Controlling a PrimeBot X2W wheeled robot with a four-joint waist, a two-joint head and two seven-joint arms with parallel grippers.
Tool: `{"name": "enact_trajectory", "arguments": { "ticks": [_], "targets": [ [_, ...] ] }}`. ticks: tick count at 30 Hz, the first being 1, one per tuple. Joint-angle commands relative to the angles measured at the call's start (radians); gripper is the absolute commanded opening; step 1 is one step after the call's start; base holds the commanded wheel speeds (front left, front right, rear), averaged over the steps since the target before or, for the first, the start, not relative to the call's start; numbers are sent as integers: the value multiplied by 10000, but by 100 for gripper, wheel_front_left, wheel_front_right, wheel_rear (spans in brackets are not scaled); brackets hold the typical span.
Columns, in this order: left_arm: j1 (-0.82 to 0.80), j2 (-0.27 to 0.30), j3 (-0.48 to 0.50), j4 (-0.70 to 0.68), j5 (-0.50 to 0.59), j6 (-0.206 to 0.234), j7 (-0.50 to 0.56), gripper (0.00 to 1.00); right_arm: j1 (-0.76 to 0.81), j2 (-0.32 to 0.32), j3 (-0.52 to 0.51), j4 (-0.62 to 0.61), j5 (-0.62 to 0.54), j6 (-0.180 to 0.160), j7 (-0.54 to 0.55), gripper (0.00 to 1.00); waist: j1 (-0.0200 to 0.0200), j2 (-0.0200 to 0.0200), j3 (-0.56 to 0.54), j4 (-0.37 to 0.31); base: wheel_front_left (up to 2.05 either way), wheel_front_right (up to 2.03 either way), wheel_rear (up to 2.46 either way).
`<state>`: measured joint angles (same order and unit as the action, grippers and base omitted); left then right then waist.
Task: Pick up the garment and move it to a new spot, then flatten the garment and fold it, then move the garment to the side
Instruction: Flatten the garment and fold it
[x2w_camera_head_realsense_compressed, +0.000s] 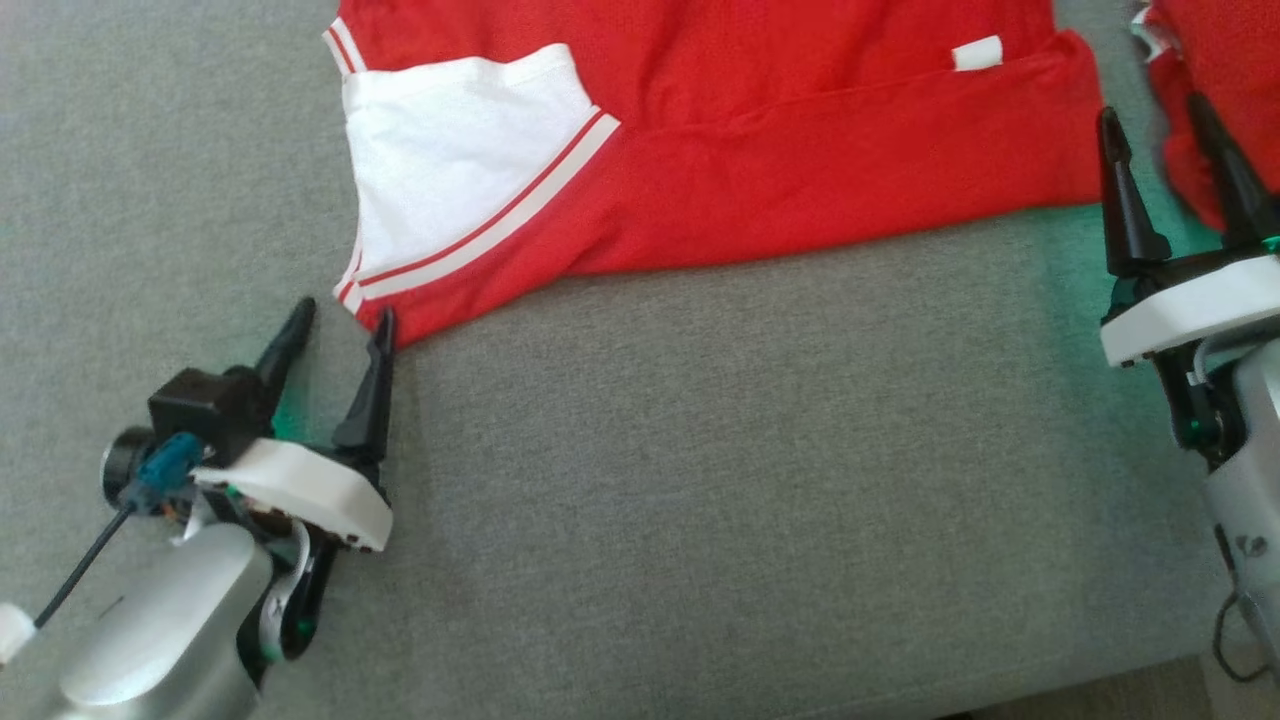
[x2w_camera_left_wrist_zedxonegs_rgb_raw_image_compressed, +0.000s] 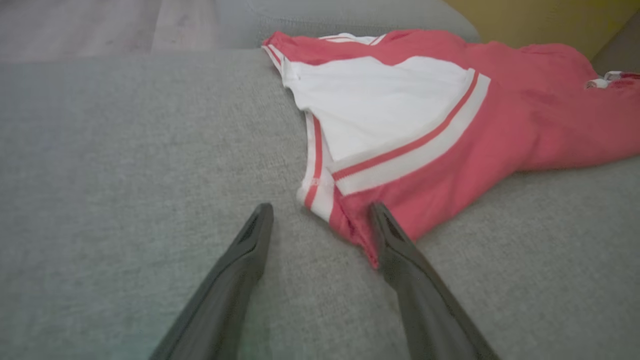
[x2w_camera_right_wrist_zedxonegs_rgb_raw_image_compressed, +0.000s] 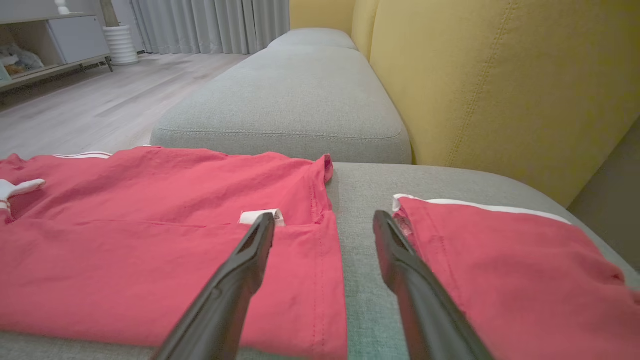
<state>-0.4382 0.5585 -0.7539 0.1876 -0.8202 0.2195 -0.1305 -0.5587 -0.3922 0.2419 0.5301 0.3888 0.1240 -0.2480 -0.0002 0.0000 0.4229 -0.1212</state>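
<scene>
**Red garment flat on grey sofa seat; both claws spread and empty**

The red garment (x2w_camera_head_realsense_compressed: 750, 150) lies spread along the far edge of the sofa seat (x2w_camera_head_realsense_compressed: 750, 450), well back from its near edge. Its white sleeve (x2w_camera_head_realsense_compressed: 450, 150) sits at the left end and a small white label (x2w_camera_head_realsense_compressed: 977, 52) near the right hem. The left claw (x2w_camera_head_realsense_compressed: 343, 315) has its fingers apart and holds nothing, one fingertip (x2w_camera_left_wrist_zedxonegs_rgb_raw_image_compressed: 382, 220) just at the sleeve's near corner. The right claw (x2w_camera_head_realsense_compressed: 1150, 110), fingers likewise apart and empty, sits over the bare strip between the hem and a second red garment (x2w_camera_head_realsense_compressed: 1220, 60) lying on the side toward the yellow backrest (x2w_camera_right_wrist_zedxonegs_rgb_raw_image_compressed: 500, 75).
</scene>
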Motion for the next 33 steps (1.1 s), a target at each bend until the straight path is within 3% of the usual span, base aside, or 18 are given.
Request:
{"name": "enact_trajectory", "arguments": {
  "ticks": [1,7,8,9,10,21,23,25,26,33],
  "targets": [
    [-111,224,362,-197,-88,-21,96,100,199,-143,96,-175,86,67,-116,100,2,0,-28,-43,0,0,0],
    [-86,265,-36,-185,-398,-513,906,98,236,-184,155,34,159,67,-131,100,2,0,-93,-119,0,0,0],
    [-96,289,-60,-198,-411,-559,953,64,238,-182,171,72,161,67,-132,100,2,0,-98,-119,0,0,0],
    [-103,300,-62,-232,-432,-611,950,15,244,-167,185,134,186,67,-133,100,2,0,-105,-112,0,0,0],
    [-103,330,-68,-298,-452,-697,937,0,253,-146,207,223,233,67,-133,100,2,0,-111,-98,0,0,0],
    [-232,763,248,-896,-394,-864,473,0,-210,44,354,1794,1053,67,547,100,2,0,18,247,0,0,0],
    [-262,820,281,-957,-379,-867,442,0,-365,143,414,2019,1369,67,704,61,2,0,50,277,0,0,0],
    [-281,869,297,-1001,-366,-870,427,0,-504,192,553,2219,1671,67,910,7,2,0,58,308,0,0,0],
    [-286,883,303,-1016,-369,-877,420,0,-553,198,673,2282,1812,67,1027,0,2,0,52,323,0,0,0],
    [-231,883,281,-1069,-382,-916,322,0,-547,-99,1244,2358,2456,67,1239,0,2,0,-113,448,0,0,0]
  ]
}}
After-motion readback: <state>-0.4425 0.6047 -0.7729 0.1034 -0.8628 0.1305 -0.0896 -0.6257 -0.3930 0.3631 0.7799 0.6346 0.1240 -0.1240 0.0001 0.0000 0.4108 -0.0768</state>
